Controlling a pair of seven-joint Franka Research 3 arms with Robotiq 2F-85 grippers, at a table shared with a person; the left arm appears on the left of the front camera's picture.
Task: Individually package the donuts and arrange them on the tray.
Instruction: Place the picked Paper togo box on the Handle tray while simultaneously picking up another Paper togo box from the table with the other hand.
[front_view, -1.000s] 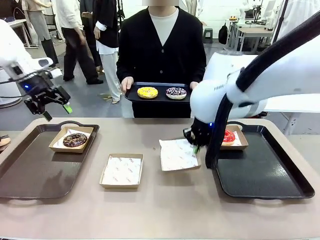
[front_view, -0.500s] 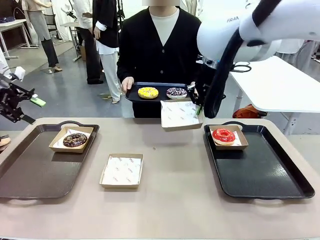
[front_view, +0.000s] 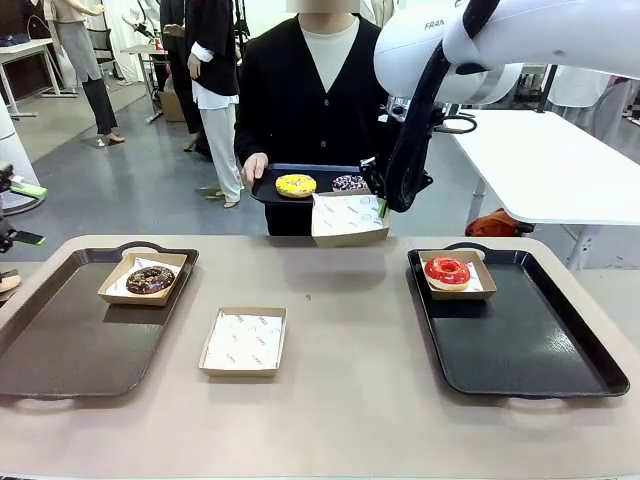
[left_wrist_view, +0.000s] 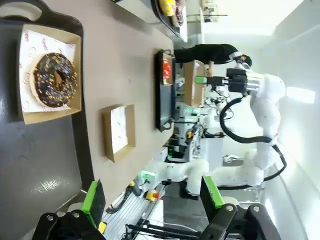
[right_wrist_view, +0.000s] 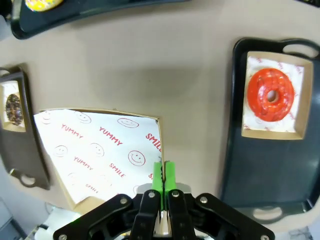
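Cardboard box (front_view: 345, 216), pinched at its rim by the closed right jaws, hangs beside the person's tray (front_view: 268, 195), likely to receive 1 of its donuts (front_view: 295, 185); the left jaws gape empty.

Lab hall; white worktable (front_view: 540, 170); grey floor (front_view: 130, 190); bystanders (front_view: 210, 70) behind

White right arm (front_view: 540, 35), black cable (front_view: 415, 130); black right pincer (right_wrist_view: 162, 172), green pads (right_wrist_view: 158, 177).

The tan table (front_view: 340, 420) had a left tray (front_view: 60, 350) and a right tray (front_view: 530, 350), both dark and flat. Between them sat one little brown box (front_view: 243, 341) with white paper inside.
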